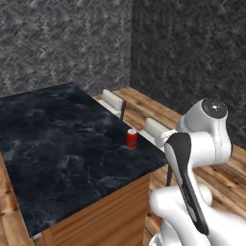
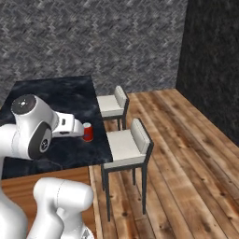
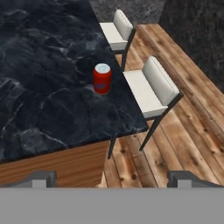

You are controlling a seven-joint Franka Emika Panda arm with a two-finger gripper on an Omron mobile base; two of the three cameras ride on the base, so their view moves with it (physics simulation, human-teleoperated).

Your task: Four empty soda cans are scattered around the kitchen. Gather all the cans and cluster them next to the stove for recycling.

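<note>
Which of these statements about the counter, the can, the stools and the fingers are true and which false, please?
1. The soda can stands upright on the black counter. True.
2. The gripper is shut on the can. False: its fingers are spread open, away from it.
3. Two white stools stand beside the counter. True.
4. The can is blue. False: it is red with a silver top.

A soda can (image 3: 102, 78) stands upright on the desk (image 3: 39, 87), near its edge on the side of the stools. Two stools (image 3: 151, 89) sit just beside that edge on the floor (image 3: 197, 131), one behind the other, apparently tucked slightly under it.
</note>
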